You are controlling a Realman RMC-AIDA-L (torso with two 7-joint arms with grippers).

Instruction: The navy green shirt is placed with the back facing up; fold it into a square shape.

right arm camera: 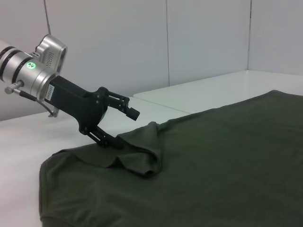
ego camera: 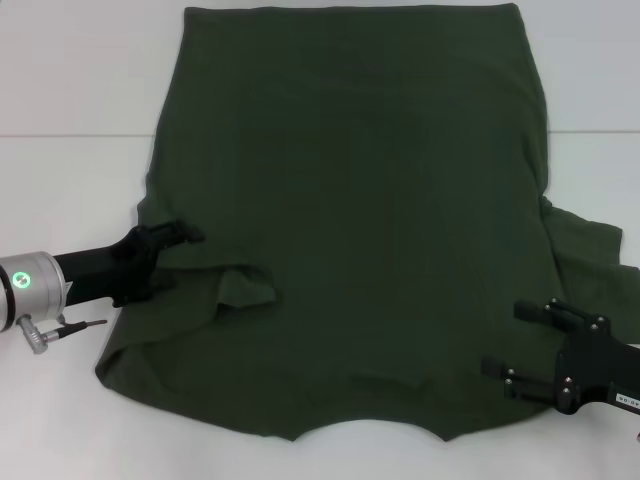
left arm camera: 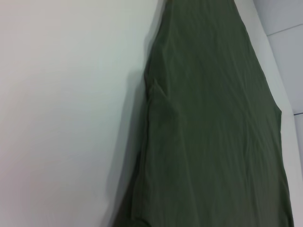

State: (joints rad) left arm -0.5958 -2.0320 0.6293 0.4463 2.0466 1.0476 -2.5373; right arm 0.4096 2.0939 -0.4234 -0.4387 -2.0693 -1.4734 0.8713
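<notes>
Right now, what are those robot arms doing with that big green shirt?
The robot is starting to fold the navy green shirt, which lies spread on the white table. Its left pincer is open at the shirt's left edge, one finger on the cloth and one above, beside the left sleeve, which is already flipped in onto the body. The right pincer is open over the shirt's right side, holding nothing.

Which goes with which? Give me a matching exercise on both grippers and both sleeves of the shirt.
1 left gripper
2 right gripper
3 left sleeve
4 right sleeve

A sticking out past the side of the shirt
B folded in onto the shirt's body
C open, at the shirt's left edge by the fold
D open, over the shirt's near right corner

Pairs: 1-C, 2-D, 3-B, 4-A
</notes>
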